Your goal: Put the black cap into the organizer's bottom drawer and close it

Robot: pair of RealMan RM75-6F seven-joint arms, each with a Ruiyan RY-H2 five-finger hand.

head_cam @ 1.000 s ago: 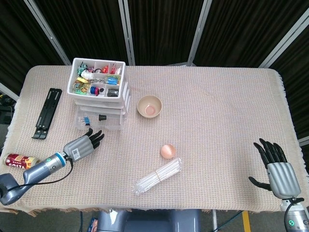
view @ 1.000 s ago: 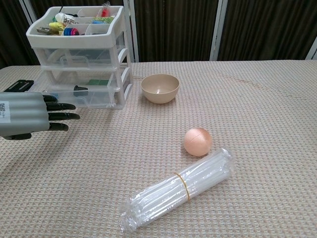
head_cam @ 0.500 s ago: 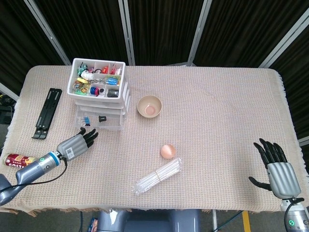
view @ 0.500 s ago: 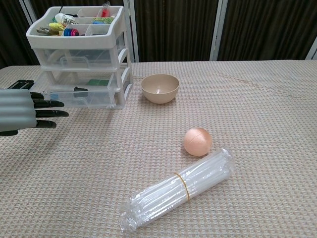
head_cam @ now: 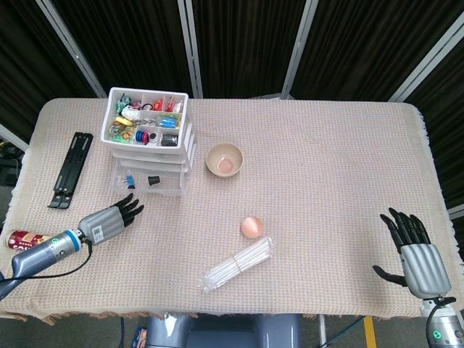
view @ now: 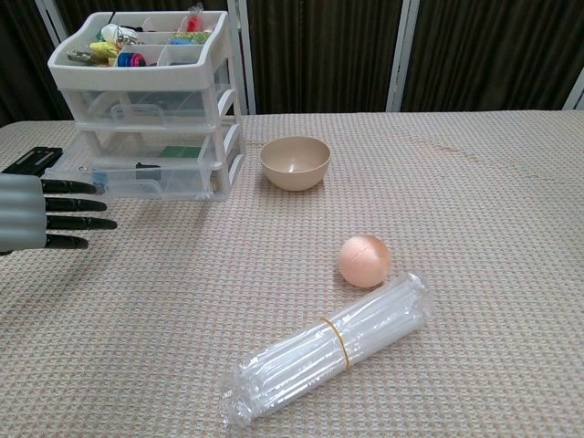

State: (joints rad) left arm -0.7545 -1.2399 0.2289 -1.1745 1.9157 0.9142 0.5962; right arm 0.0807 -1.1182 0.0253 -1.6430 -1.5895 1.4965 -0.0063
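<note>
Drawn back from the organizer [head_cam: 148,138] since a second earlier: left hand [head_cam: 109,220], now lower-left of the bottom drawer [head_cam: 148,181], fingers [view: 78,203] outstretched, apart and empty. Black cap [head_cam: 154,178] lay inside that drawer, pulled forward of the stack and apparently left open, so closing seemingly remained. Right hand [head_cam: 418,255] rested at the counter's [head_cam: 326,159] near right corner, fingers spread, holding nothing, well apart from the work. Nearby: tan bowl [head_cam: 225,159], peach ball [head_cam: 251,226], bundled straws [head_cam: 238,264], black stand [head_cam: 70,169], can [head_cam: 27,239].
</note>
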